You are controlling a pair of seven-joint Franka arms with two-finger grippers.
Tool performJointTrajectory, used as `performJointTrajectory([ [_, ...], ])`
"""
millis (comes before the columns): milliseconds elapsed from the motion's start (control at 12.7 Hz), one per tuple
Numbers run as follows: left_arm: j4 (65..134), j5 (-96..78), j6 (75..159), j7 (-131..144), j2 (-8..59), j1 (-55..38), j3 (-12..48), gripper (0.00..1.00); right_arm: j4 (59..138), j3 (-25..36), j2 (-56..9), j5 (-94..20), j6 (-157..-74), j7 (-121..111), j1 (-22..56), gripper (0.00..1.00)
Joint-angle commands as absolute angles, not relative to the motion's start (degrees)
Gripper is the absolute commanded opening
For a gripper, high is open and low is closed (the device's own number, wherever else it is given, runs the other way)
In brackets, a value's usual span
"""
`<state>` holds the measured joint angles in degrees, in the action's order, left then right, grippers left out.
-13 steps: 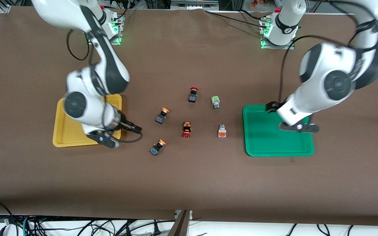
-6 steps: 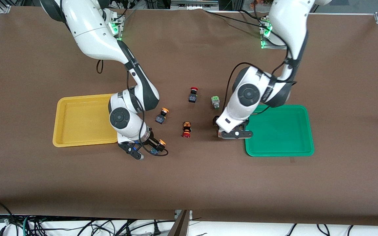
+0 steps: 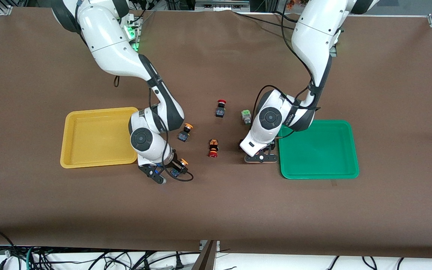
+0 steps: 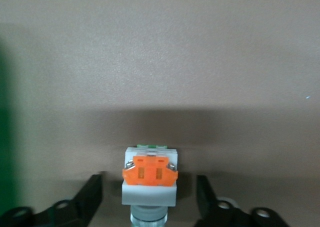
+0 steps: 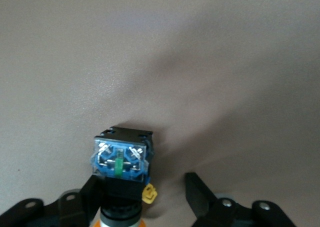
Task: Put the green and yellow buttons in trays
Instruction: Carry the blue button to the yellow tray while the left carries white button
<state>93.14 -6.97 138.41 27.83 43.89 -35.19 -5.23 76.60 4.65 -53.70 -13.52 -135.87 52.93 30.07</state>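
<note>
Orange-faced grey button (image 4: 149, 179): hidden in front view beneath left gripper (image 4: 150, 199), fingers spread astride. Yellow-capped button (image 5: 121, 167): right gripper (image 5: 145, 197) fingers open, one touching.

The front view looks down from high across the table (image 3: 216, 210); both wrist views look close at its brown surface.

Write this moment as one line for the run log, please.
left pincer: open around orange-faced button, on table | right pincer: open around yellow-capped button, on table | yellow tray, green tray: no buttons
</note>
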Motion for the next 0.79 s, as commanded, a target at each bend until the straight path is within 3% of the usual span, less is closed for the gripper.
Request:
performJointTrajectory([
  [0, 91.5, -7.6, 138.0, 27.5, 44.0, -36.4, -6.2, 0.1, 74.6, 3.6, -53.1, -15.2, -131.6, 51.3, 28.6, 0.12],
  [79, 91.5, -7.6, 137.6, 27.3, 43.7, -36.3, -6.2, 0.06, 73.9, 3.6, -51.6, -15.3, -126.9, 48.5, 27.3, 0.0],
  [157, 91.3, -7.6, 136.9, 27.5, 42.8, -36.3, -6.2, 0.0, 73.7, 3.6, -49.9, -15.3, -122.8, 45.2, 25.5, 0.0],
  [315, 91.1, -7.5, 129.3, 27.6, 38.0, -35.7, -6.6, 0.0, 75.1, 4.3, -45.8, -15.2, -115.4, 35.1, 23.3, 0.0],
  [472, 91.1, -7.4, 118.5, 27.3, 32.4, -34.0, -8.9, 0.01, 83.9, 9.9, -39.2, -14.9, -111.5, 22.9, 23.1, 0.0],
  [629, 91.6, -6.1, 108.8, 19.2, 31.3, -28.6, -10.1, 0.06, 96.4, 15.3, -32.7, -14.6, -115.2, 10.0, 23.1, 0.0],
  [708, 92.4, -5.5, 108.6, 11.7, 31.7, -25.6, -10.1, 0.07, 102.5, 16.9, -30.9, -15.0, -118.8, 5.4, 23.1, 0.0],
])
